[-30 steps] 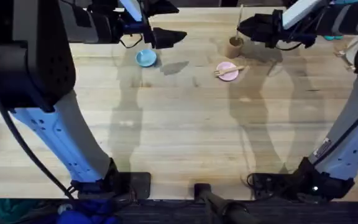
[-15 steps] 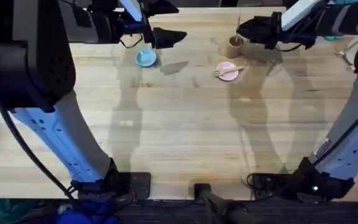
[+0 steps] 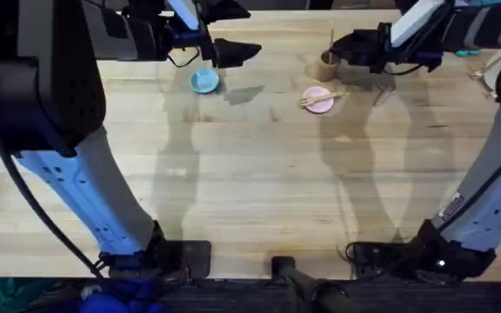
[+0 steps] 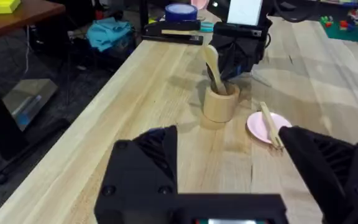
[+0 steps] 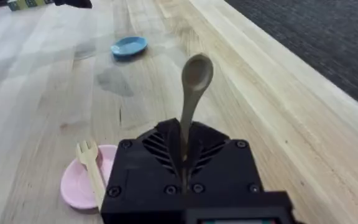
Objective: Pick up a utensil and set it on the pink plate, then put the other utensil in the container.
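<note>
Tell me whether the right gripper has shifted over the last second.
Yes. The right gripper has moved slightly down, now overlapping the container more.

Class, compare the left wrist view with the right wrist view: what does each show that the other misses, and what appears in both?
Left wrist view alone: the brown container standing on the table, with the right end effector behind it at the spoon's handle.

Right wrist view alone: the light blue plate farther along the table.

Both: the wooden spoon standing upright with its bowl uppermost, and the fork lying across the pink plate.
</note>
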Motion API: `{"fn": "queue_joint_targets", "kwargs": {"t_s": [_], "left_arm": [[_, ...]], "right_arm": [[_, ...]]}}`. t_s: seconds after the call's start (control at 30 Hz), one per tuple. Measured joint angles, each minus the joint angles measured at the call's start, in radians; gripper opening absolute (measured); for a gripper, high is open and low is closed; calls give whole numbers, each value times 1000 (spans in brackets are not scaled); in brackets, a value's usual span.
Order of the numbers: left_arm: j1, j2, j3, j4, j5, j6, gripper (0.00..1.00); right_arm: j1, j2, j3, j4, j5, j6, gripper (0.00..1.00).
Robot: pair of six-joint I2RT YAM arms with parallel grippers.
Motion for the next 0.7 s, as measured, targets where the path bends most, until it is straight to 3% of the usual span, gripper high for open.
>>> {"fn": "queue_joint_targets", "kwargs": {"t_s": [0.7], "left_arm": [[0,0,0,0,0,0,993]], "right_arm": [[0,0,0,-35,27,-19,35]]}}
